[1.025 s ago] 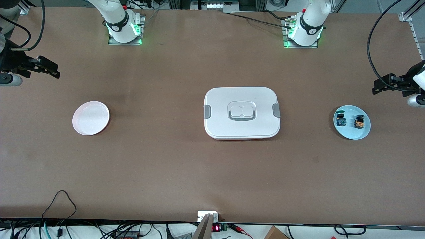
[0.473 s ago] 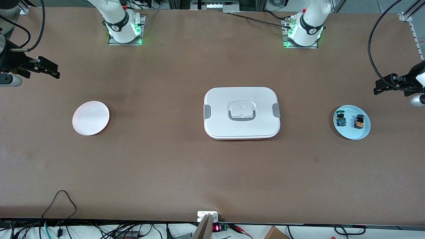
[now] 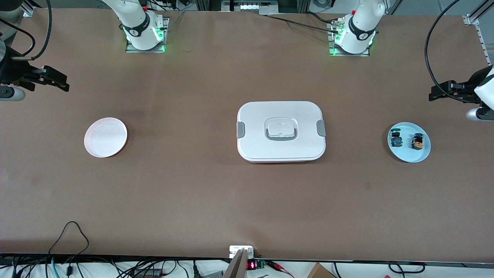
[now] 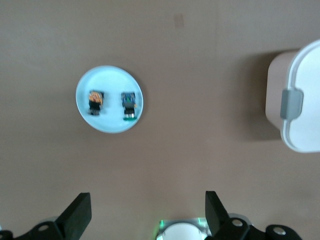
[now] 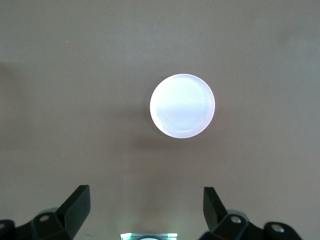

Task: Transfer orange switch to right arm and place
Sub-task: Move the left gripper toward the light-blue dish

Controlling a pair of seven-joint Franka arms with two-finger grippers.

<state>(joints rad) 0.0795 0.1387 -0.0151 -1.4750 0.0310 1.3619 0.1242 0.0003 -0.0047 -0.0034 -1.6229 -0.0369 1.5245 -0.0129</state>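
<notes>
The orange switch (image 3: 417,141) sits on a light blue plate (image 3: 409,155) toward the left arm's end of the table, beside a similar switch with green and blue parts (image 3: 396,139). The left wrist view shows the orange switch (image 4: 95,101) and its plate (image 4: 109,75) too. My left gripper (image 3: 438,92) hangs open and empty in the air above the table near that plate, and it also shows in its wrist view (image 4: 148,215). My right gripper (image 3: 58,82) waits open and empty at the right arm's end, as its own view (image 5: 146,210) shows.
A white lidded box (image 3: 281,131) with grey clips stands in the table's middle. A pale pink plate (image 3: 105,137) lies toward the right arm's end, also in the right wrist view (image 5: 182,106). Cables hang near both table ends.
My left gripper has shifted a little toward the table's middle and toward the bases. The right arm and the things on the table have not moved.
</notes>
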